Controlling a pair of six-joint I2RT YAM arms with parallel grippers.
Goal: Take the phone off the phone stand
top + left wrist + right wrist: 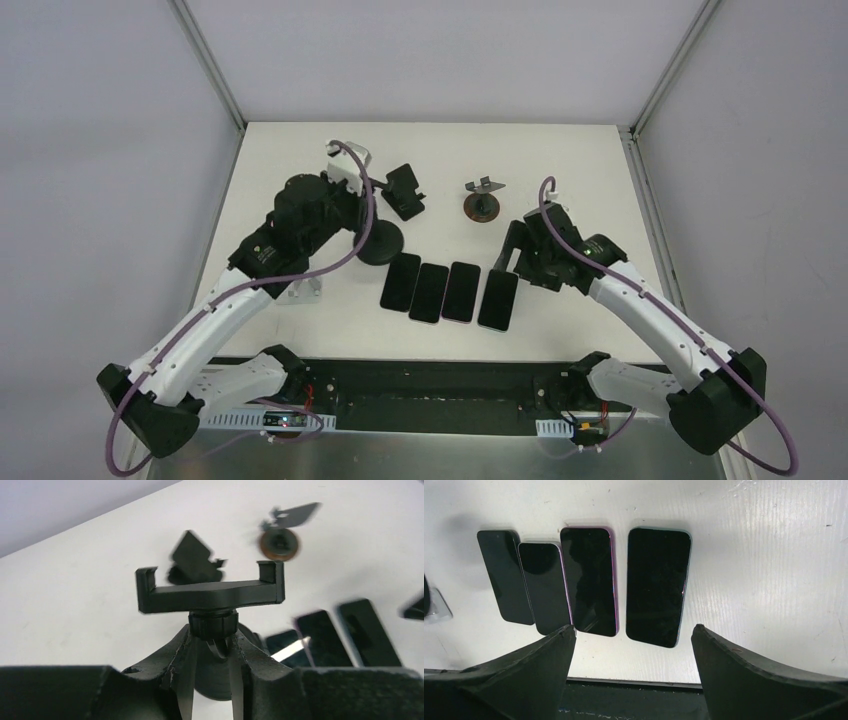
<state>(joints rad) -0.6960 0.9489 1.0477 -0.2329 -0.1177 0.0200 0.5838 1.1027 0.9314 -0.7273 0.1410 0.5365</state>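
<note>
Black stand (210, 592) sits empty, left gripper (212, 645) clamped on its stem, right gripper (631, 632) spread wide, holding nothing, over the phone (656, 590) lying flat at the stand's 4 o'clock, so it should rise straight up, clear of the other phones (589, 580).

White tabletop (585, 160), pale grey enclosure walls (100, 150) on three sides, aluminium corner posts (207, 60), even diffuse light.

Robotics lab test cell: a white table (600, 160) enclosed by plain pale panels (430, 50) — aluminium frame posts (208, 65) rising from its far corners, wiring tray (440, 395) along the near edge.
</note>
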